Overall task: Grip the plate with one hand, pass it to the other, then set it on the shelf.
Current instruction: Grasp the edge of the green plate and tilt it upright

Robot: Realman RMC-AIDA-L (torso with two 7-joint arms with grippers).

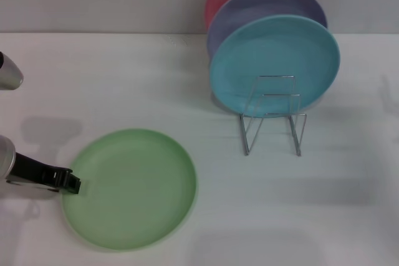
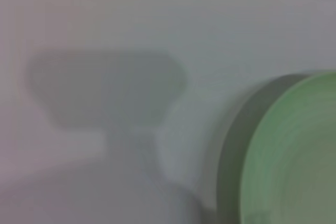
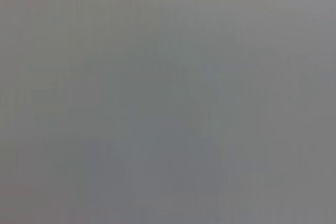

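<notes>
Green plate (image 1: 134, 188), left tool (image 1: 73, 184) at rim

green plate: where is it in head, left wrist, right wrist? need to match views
Head: the green plate lies flat on the white table, lower left of centre, with the left claw at its left rim.
Left wrist: the plate fills the picture's lower right corner, only part of the rim showing.
Right wrist: not in it; only a plain grey surface.
Shared landmark: the plate's rim against the white table, in the head and left wrist views.
</notes>
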